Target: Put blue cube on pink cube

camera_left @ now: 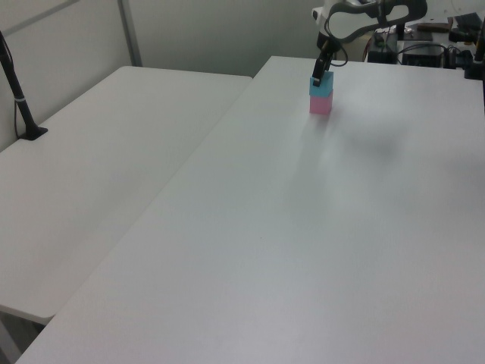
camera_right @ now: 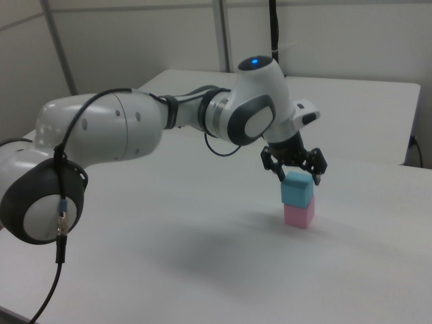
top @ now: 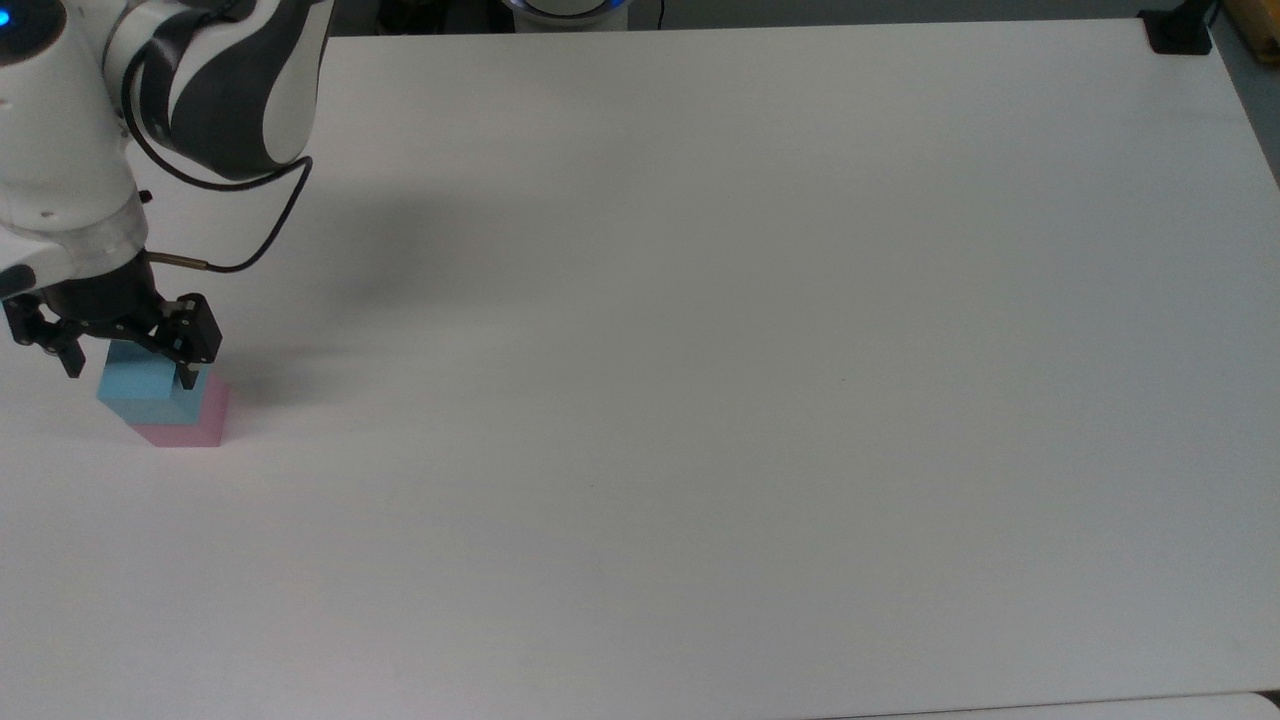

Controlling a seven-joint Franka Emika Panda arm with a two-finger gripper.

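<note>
The sky-blue cube (top: 140, 392) rests on top of the pink cube (top: 192, 426) near the top view's left edge, stacked slightly off-centre. In the right view the blue cube (camera_right: 298, 189) stands squarely on the pink cube (camera_right: 299, 213). My gripper (top: 128, 366) is open, its black fingers spread on either side of the blue cube's upper part and apart from its faces. From the right view the gripper (camera_right: 297, 174) hovers just over the stack. The left view has the blue cube (camera_left: 321, 88), the pink cube (camera_left: 320, 105) and the gripper (camera_left: 319, 75) at the far end of the table.
The white table (top: 700, 350) stretches wide to the top view's right of the stack. A black clamp (top: 1180, 30) sits at its far right corner. In the left view, a second white table (camera_left: 98, 174) adjoins, with a black pole (camera_left: 17, 91) on it.
</note>
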